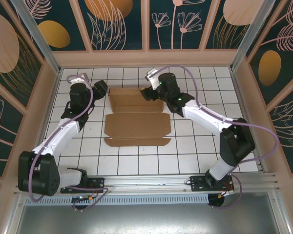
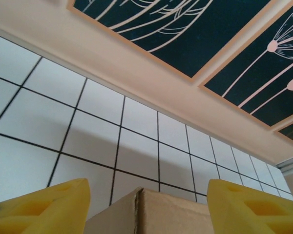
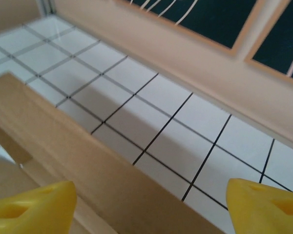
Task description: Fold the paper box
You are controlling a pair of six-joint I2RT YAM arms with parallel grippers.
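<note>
**Top view**
- Box: one brown cardboard box (image 1: 136, 119) lies mid-counter on the white tiled counter (image 1: 185, 156), mostly unfolded.
- Long axis: runs left to right, parallel to the back wall (image 1: 146, 57). Its panels are stacked from near to far.
- Count: one box, two arms, two claws.
- Left claw (image 1: 101, 88): just off the box's far left corner.
- Right claw (image 1: 146, 92): at the box's far edge, right of its middle.
- In the way: both arms flank the box, and the right arm crosses its far right corner.

**Left wrist view**
- Left claw (image 2: 147, 187): released. Its yellow fingers (image 2: 39, 207) stand wide apart.
- Box (image 2: 151, 214): a cardboard edge rises between the fingers, touching neither.
- Beyond the box: tiles, then a pale ledge under the plant-painted wall (image 2: 185, 29).

**Right wrist view**
- Right claw (image 3: 149, 197): released, with its jaws spread wide.
- Box (image 3: 63, 141): a raised panel slants across between the fingers; whether it touches them cannot be told.
- Beyond the box: tiles and the wall.
</note>
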